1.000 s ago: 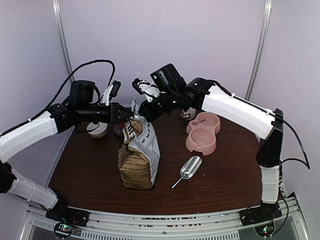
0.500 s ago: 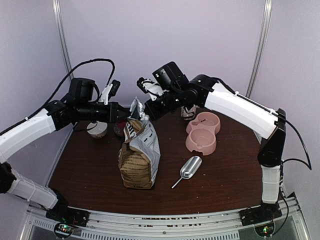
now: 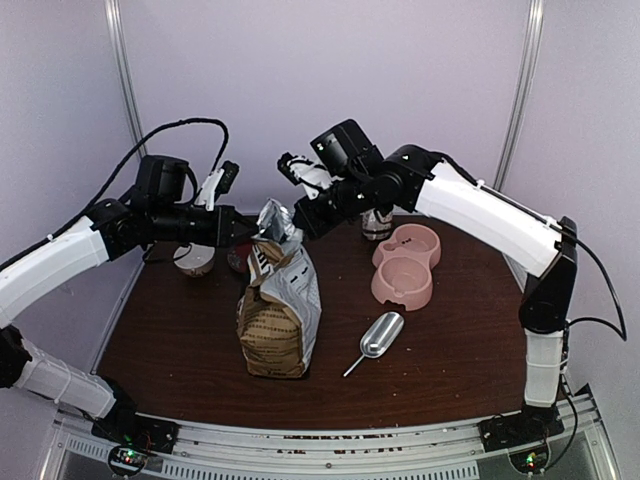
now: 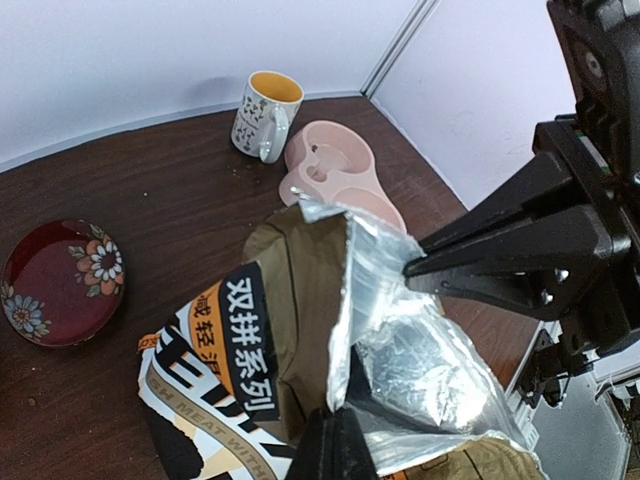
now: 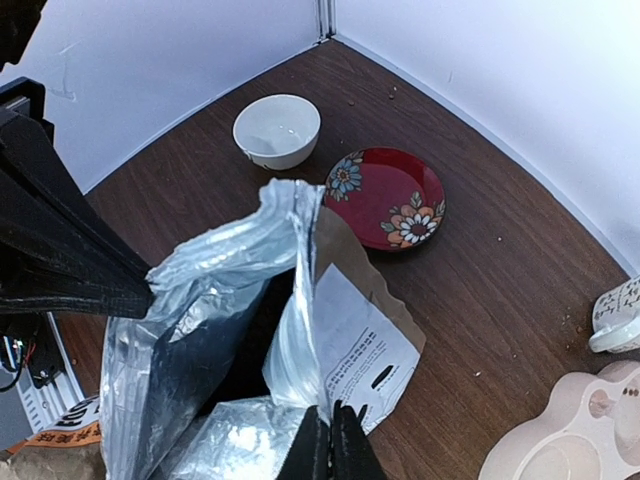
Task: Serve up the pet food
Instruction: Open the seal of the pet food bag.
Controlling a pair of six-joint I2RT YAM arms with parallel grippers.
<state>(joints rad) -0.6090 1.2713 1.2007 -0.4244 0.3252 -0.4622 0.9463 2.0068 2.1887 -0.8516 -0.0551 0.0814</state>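
The tall tan paper bag with orange band and black-white print stands upright at the table's middle. Its foil-lined mouth is pulled open. My left gripper is shut on the left rim of the mouth; the left wrist view shows it pinching the foil edge of the bag. My right gripper is shut on the opposite rim; the right wrist view shows it pinching beside the white label of the bag. The kibble is hidden inside; only dark foil shows.
A pink double bowl and a metal scoop lie right of the bag. A patterned mug stands behind the bowl. A white bowl and a red flowered saucer sit at the back left.
The two grippers have drawn apart, the right one up and to the right, the left one slightly left. The bag's mouth has spread wider.
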